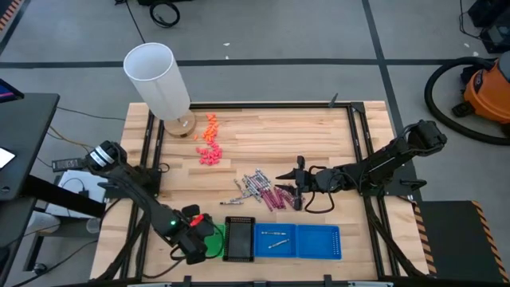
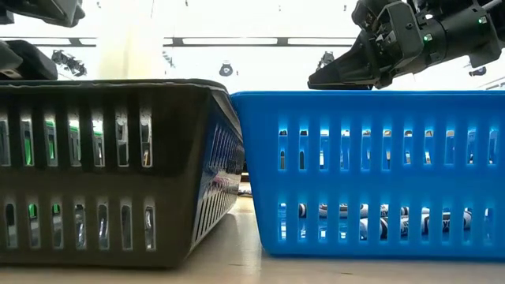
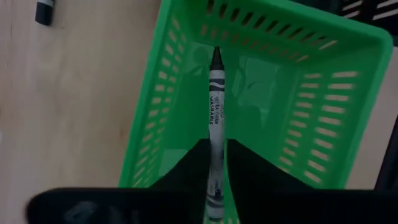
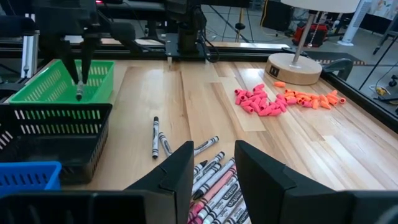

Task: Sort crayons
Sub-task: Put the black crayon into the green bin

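My left gripper [image 3: 214,149] hangs over the green tray [image 3: 261,81] at the table's near left, shut on a grey crayon [image 3: 215,99]. The right wrist view shows the same gripper [image 4: 81,78] and crayon [image 4: 79,93] at the green tray [image 4: 56,87]. A pile of grey and magenta crayons [image 1: 263,190] lies flat at mid-table. My right gripper [image 1: 296,187] stands open at the pile's right side, its fingers [image 4: 180,171] above the nearest crayons [image 4: 214,177], holding nothing. Two crayons [image 1: 273,237] lie in the blue tray [image 1: 319,241]. My left gripper pinches the grey crayon's back half [image 3: 215,155] between its two fingers, which come from above and point steeply down, lying along the crayon. The crayon stands nearly upright with its dark tip [image 3: 216,57] down inside the green tray, clear of the table.
A black tray [image 1: 239,237] stands between the green and blue trays along the near edge. Two loose crayons [image 4: 157,138] lie left of the pile. Pink lumps [image 1: 209,154] and orange lumps [image 1: 210,123] lie near a white lamp [image 1: 159,80] at the far left.
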Robot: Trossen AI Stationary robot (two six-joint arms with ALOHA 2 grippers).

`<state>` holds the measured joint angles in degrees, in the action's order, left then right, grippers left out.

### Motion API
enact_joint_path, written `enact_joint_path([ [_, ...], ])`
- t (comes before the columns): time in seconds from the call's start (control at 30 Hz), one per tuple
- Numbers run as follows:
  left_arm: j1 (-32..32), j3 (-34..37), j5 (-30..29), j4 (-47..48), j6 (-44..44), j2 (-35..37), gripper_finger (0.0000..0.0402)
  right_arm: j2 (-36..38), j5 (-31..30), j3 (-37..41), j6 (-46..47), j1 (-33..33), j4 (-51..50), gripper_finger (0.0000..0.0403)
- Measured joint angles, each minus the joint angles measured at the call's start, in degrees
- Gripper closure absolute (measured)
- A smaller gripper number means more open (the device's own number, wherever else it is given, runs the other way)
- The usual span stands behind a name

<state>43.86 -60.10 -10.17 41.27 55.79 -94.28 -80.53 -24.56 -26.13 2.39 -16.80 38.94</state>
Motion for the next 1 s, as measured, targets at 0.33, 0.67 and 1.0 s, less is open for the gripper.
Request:
enact_joint_path([
  [0.33,-3.8,-0.1,0.0,0.8,-4.9,5.3,0.0248,0.0,0.0,0.0,0.0,0.3,0.0,0.0276],
  [0.67,-10.2,0.0,-11.5,0.9,-24.9,5.4,0.0247,0.0,0.1,0.0,0.0,0.8,0.0,0.0276],
  [1.0,-18.1,0.0,-13.4,-0.8,-39.3,5.4,0.0246,0.0,0.2,0.0,-0.4,0.8,-0.4,0.0276],
])
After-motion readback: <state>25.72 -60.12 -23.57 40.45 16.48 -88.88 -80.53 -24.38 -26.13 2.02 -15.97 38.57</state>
